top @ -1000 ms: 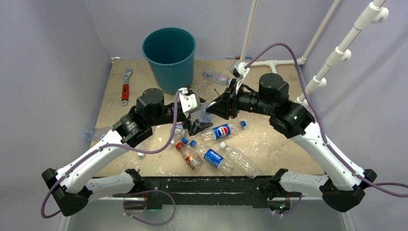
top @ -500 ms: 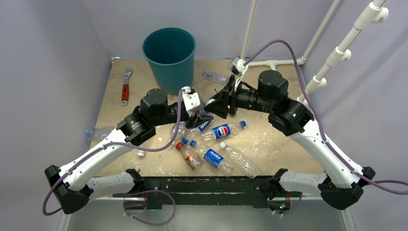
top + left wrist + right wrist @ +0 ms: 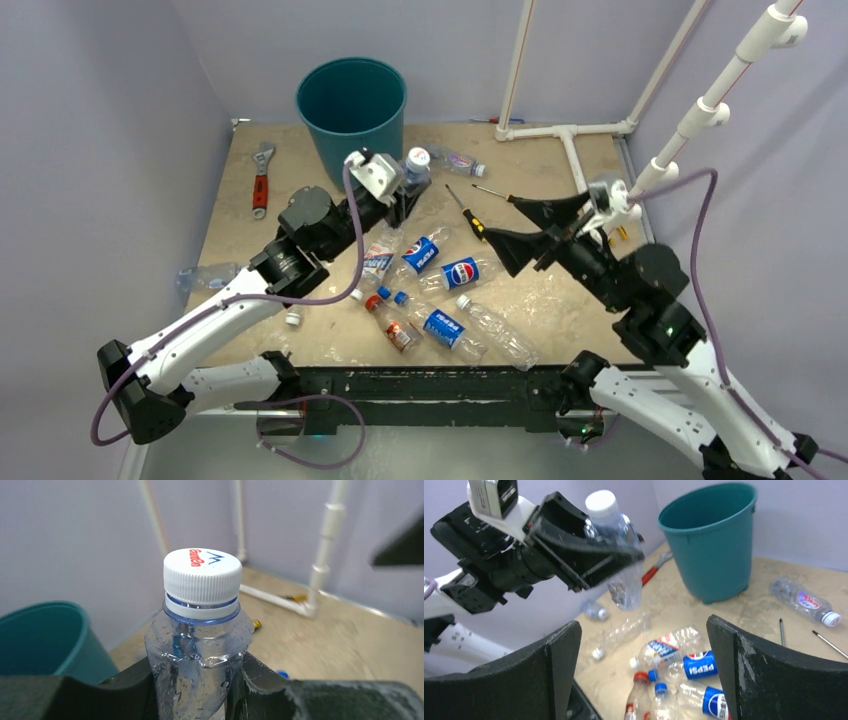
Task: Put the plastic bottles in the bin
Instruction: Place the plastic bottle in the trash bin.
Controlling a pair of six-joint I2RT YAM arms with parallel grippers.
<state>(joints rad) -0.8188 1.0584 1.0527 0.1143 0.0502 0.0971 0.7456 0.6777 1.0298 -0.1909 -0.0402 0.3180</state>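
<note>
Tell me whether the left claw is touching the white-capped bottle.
Touching. The left wrist view shows the left claw clamped on the white-capped bottle, fingers pressed against its sides.

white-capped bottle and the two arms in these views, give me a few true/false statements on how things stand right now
1. The left jaws are shut on a clear plastic bottle with a white cap, held up in the air. True.
2. That bottle is inside the round teal plastic bin. False: it is outside the bin, off to one side of it.
3. The right jaws stand open and hold nothing. True.
4. The red-handled metal wrench lies among the bottles. False: it lies alone to the left of the bin.
5. A red-capped clear plastic bottle lies beside blue-labelled Pepsi bottles. True.
</note>
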